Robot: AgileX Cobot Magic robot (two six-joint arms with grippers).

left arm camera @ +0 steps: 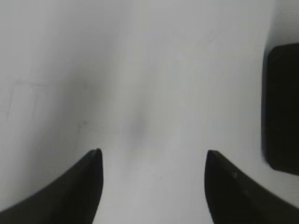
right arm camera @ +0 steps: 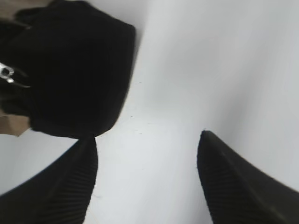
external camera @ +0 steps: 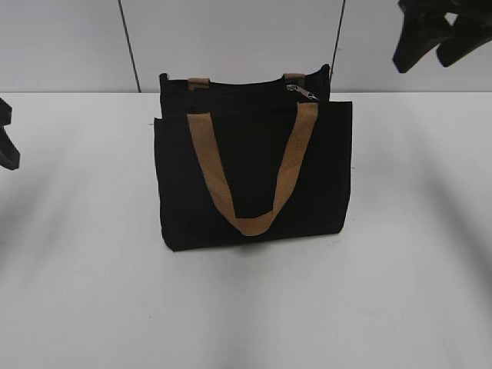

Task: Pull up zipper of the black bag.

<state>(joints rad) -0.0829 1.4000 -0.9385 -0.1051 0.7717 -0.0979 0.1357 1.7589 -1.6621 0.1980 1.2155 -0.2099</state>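
Centrally, black bag [external camera: 254, 173] upright on white table [external camera: 400, 292], pale panelled wall [external camera: 231, 38]

The black bag [external camera: 254, 173] stands upright mid-counter near the back edge, tan handle hanging down its front; the zipper [external camera: 302, 91] pull sits top right.

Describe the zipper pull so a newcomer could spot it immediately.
Find the black bag standing upright in the middle of the white table. Follow its top edge to the right end, beside the right tan strap end. The zipper pull is the only small silver metal piece there.
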